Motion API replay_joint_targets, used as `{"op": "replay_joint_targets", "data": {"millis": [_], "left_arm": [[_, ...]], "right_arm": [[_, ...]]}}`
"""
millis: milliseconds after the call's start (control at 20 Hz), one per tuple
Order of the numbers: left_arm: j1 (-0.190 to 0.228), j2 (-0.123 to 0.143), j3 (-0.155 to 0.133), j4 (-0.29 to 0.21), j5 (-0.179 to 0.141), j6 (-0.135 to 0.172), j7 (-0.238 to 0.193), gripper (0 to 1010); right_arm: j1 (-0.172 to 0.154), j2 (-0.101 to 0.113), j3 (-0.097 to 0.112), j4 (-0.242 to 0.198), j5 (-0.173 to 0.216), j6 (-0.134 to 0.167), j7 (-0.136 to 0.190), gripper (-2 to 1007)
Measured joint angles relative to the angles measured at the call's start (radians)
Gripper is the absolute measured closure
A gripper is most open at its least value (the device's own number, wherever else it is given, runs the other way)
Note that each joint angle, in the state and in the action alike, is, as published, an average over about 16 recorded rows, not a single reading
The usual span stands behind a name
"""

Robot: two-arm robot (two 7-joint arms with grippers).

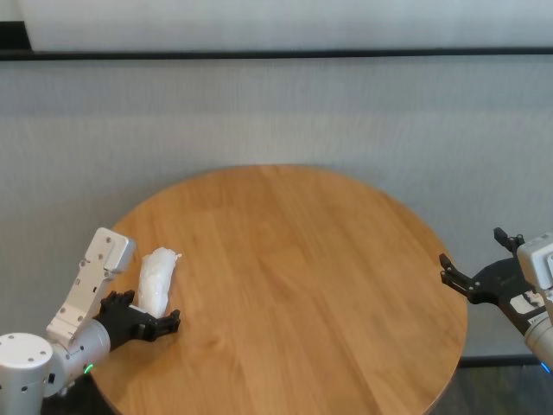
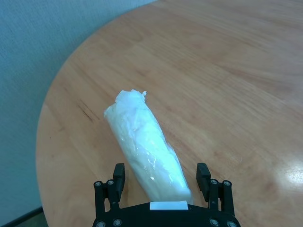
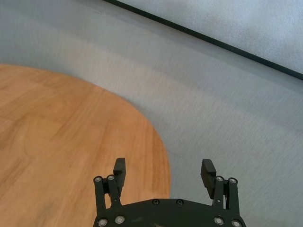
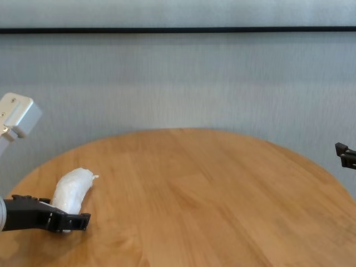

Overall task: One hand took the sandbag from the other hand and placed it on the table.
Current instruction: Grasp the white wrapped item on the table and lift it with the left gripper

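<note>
The sandbag [image 1: 157, 277] is a white lumpy pouch lying on the left part of the round wooden table [image 1: 302, 259]. My left gripper [image 1: 147, 313], the one with the white sticker, is open low over the table, its fingers on either side of the bag's near end. In the left wrist view the bag [image 2: 142, 137] runs away from the gripper [image 2: 161, 172], crimped tail at the far end. My right gripper [image 1: 472, 249], plain-bodied, is open and empty just off the table's right edge, also in its wrist view [image 3: 163, 168].
A grey textured wall [image 1: 276, 112] stands behind the table. The chest view shows the bag [image 4: 69, 189] at the left with the left gripper [image 4: 55, 214] by it, and a tip of the right gripper [image 4: 345, 156] at the far right.
</note>
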Motion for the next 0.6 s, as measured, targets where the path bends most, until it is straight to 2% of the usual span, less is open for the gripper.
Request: {"op": "replay_joint_targets", "data": {"millis": [300,600], "left_arm": [[0.0,0.0,0.0,0.0,-0.002,0.001,-0.001,69],[0.0,0.001,0.001,0.0,-0.004,0.001,-0.001,195]], "right_arm": [[0.0,0.0,0.0,0.0,0.0,0.0,0.0,5],[0.0,0.0,0.0,0.0,0.0,0.0,0.0,5]]}}
